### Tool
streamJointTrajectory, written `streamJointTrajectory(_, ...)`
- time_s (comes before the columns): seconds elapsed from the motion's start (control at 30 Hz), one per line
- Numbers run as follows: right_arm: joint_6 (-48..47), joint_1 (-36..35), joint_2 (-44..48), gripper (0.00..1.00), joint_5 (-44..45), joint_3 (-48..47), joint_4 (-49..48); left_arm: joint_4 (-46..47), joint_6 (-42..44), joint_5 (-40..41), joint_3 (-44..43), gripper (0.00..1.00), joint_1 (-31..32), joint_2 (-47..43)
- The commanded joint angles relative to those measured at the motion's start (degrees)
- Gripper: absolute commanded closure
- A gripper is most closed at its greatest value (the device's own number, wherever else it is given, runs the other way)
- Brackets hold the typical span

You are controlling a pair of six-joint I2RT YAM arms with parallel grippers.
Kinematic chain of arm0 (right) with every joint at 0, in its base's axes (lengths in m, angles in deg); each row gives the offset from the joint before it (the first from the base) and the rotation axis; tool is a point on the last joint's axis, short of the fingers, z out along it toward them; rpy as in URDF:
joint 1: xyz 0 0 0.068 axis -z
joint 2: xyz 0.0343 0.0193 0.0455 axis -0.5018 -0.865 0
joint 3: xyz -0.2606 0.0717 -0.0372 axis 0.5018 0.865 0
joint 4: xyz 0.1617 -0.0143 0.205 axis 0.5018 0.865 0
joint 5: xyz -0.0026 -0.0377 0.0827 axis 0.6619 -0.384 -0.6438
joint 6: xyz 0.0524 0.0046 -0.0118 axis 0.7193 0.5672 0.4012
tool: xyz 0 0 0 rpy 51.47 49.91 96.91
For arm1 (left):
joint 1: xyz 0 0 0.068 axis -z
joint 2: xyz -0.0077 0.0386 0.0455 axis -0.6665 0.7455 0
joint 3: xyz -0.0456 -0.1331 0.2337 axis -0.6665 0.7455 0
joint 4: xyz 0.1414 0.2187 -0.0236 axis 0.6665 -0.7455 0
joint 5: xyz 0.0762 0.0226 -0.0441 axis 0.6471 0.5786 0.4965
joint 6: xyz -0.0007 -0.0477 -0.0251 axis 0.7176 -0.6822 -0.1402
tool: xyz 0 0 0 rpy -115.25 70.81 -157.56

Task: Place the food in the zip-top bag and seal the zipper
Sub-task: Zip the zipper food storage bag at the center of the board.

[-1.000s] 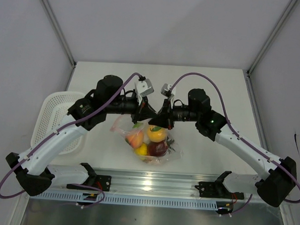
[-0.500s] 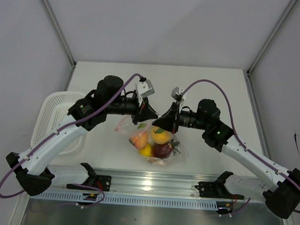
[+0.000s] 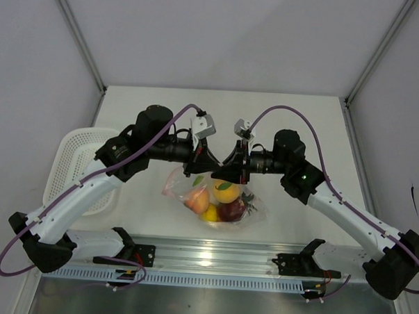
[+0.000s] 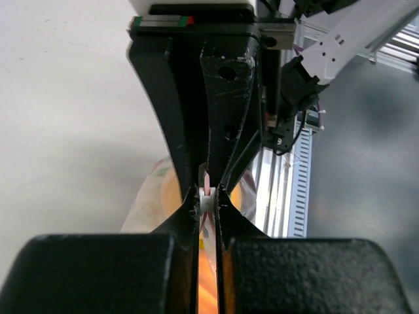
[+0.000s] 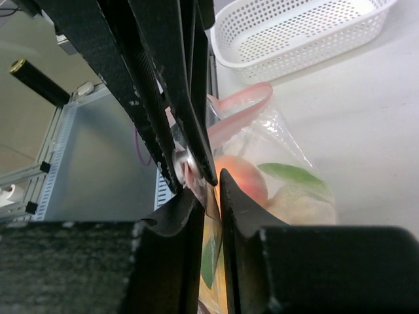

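Note:
The clear zip-top bag (image 3: 244,200) hangs between my two grippers over the table's near middle. The food (image 3: 226,192) lies inside it: an orange piece, a dark red apple (image 3: 232,211), a yellow piece and a green leaf (image 5: 294,174). My left gripper (image 3: 202,163) (image 4: 207,197) is shut on the zipper (image 4: 207,200), pinching its white slider and pink strip. My right gripper (image 3: 227,167) (image 5: 211,182) faces it tip to tip. Its jaws stand a narrow gap apart, with the bag's film running between them. The pink zipper (image 5: 243,107) loops away behind.
A white lattice basket (image 3: 75,166) (image 5: 298,31) sits at the table's left edge, beside the left arm. The metal rail (image 3: 212,258) with both arm bases runs along the near edge, just in front of the bag.
The right gripper slid away to the right along the bag's mouth, then came back close to the left gripper, and its jaws parted slightly. The bag swung a little right. The left gripper kept its hold.

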State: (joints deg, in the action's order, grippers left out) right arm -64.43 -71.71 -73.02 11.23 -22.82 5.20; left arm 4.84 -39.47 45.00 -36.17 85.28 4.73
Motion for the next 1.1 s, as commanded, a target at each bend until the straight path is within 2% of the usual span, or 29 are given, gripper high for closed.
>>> streamJointTrajectory(0.0, -4.0, 0.0, -0.2, 0.82, -5.7, -5.2, 2.1, -0.1, 0.4, -3.2, -2.8, 1.00, 0.0, 0.9)
streamJointTrajectory(0.07, -5.9, 0.1, -0.5, 0.78, -6.8, -6.0, 4.0, 0.0, 0.5, -3.8, -2.7, 1.00, 0.0, 1.0)
streamJointTrajectory(0.13, -6.9, 0.1, -1.6, 0.78, -7.3, -7.3, 7.0, 0.2, 0.4, -4.2, -2.7, 1.00, -0.1, 1.1)
streamJointTrajectory(0.23, -7.0, 0.2, -3.2, 0.87, -9.4, -8.1, 7.1, 0.0, 0.5, -4.2, -2.7, 0.99, 0.0, 0.9)
streamJointTrajectory(0.27, -6.3, 0.1, -3.5, 0.96, -9.7, -8.1, 6.9, 0.0, 0.5, -3.9, -2.6, 0.99, 0.0, 1.0)
streamJointTrajectory(0.37, -5.2, -0.3, -3.8, 1.00, -10.2, -7.7, 5.4, -0.5, 0.6, -3.3, -2.7, 1.00, -0.1, 1.2)
streamJointTrajectory(0.5, -4.0, -0.4, -2.5, 1.00, -7.1, -6.8, 4.8, -1.5, -0.2, 1.2, -2.7, 1.00, -0.1, 1.3)
streamJointTrajectory(0.57, -2.7, -0.1, 0.4, 1.00, -4.4, -4.2, 0.6, -2.2, -0.2, 2.9, -2.5, 0.99, -0.1, 1.3)
streamJointTrajectory(0.63, 1.2, 1.4, 2.4, 1.00, -1.5, -2.1, -4.9, -2.9, -0.1, 3.2, -2.2, 0.99, -0.1, 1.2)
streamJointTrajectory(0.9, 10.6, 2.4, 7.5, 1.00, 4.9, 2.4, -15.4, -3.7, -0.8, 3.5, -1.9, 0.99, -0.1, 1.1)
streamJointTrajectory(1.07, 12.5, 2.6, 8.8, 1.00, 9.6, 3.8, -16.3, -3.9, -1.1, 1.3, -1.7, 0.99, -0.1, 1.4)
